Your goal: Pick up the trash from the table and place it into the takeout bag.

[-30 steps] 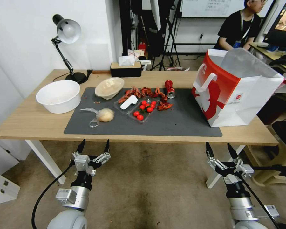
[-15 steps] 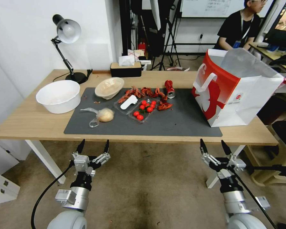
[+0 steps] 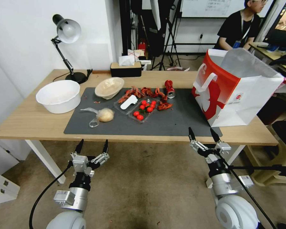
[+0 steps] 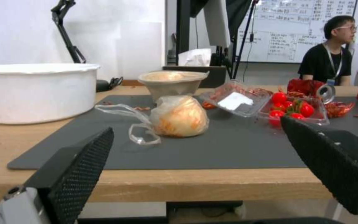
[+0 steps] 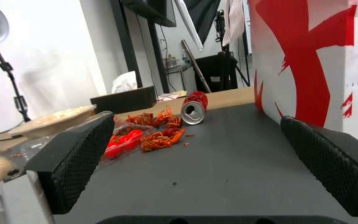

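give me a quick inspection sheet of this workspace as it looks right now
surface: light-wood table with a dark grey mat.
job's things: crushed red can, beige bowl and clear bag with tan lump lie on the mat; takeout bag stands open at the table's right end.
clutter: white tub, clear trays with tomatoes, red shell scraps, tissue box, desk lamp.
grippers: left pincer open, low before the table's front edge; right pincer open, at the front edge, facing the can.
cables: black cable along the left arm.
surroundings: tripods and a whiteboard behind.
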Robot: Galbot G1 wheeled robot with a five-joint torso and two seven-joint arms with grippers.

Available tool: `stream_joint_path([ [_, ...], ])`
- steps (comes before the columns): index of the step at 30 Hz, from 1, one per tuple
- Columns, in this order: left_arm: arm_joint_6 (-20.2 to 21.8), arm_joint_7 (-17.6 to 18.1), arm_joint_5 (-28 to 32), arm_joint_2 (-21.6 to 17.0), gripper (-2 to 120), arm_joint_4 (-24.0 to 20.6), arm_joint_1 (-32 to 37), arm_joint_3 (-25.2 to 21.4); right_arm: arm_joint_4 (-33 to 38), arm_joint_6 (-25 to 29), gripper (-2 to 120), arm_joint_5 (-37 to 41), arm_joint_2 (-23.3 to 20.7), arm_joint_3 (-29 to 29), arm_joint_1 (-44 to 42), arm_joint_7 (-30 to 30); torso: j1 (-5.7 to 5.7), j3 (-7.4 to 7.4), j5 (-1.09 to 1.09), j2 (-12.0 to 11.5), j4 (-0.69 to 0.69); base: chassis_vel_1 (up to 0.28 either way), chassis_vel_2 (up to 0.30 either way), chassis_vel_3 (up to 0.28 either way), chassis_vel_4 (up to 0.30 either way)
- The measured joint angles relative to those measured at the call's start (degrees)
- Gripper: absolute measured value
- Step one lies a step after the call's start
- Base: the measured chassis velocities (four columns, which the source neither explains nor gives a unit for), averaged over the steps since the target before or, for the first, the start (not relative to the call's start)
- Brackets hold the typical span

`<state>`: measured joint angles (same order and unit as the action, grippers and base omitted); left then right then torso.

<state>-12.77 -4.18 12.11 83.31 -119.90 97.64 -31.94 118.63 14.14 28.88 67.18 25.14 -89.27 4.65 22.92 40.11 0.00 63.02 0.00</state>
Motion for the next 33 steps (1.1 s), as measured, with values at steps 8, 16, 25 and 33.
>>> stream_joint_path([
  [8,0.0,0.0,0.0,0.3,100,-0.2,-0.1,0.1,1.7,-8.5,100,-1.5,-2.1,-1.6,4.7,6.0,0.0,0.0,0.0,0.0,0.0,0.0,0.0,0.0,0.0],
  [16,0.0,0.0,0.0,0.3,100,-0.5,0.1,-0.1,2.5,-18.2,100,0.3,-5.8,-2.8,10.0,9.1,0.0,0.0,0.0,0.0,0.0,0.0,0.0,0.0,0.0],
  [25,0.0,0.0,-0.2,0.3,100,-0.3,-0.1,0.0,2.7,-25.3,100,3.5,-8.9,-4.6,15.6,10.8,0.0,0.0,0.0,0.0,-0.01,0.0,0.0,0.0,0.0],
  [33,0.2,0.0,-0.4,0.3,100,-0.1,-0.2,0.0,0.4,-29.2,100,7.2,-10.6,-7.9,22.9,12.3,0.0,0.0,0.0,0.0,0.0,0.0,0.0,0.0,0.0],
])
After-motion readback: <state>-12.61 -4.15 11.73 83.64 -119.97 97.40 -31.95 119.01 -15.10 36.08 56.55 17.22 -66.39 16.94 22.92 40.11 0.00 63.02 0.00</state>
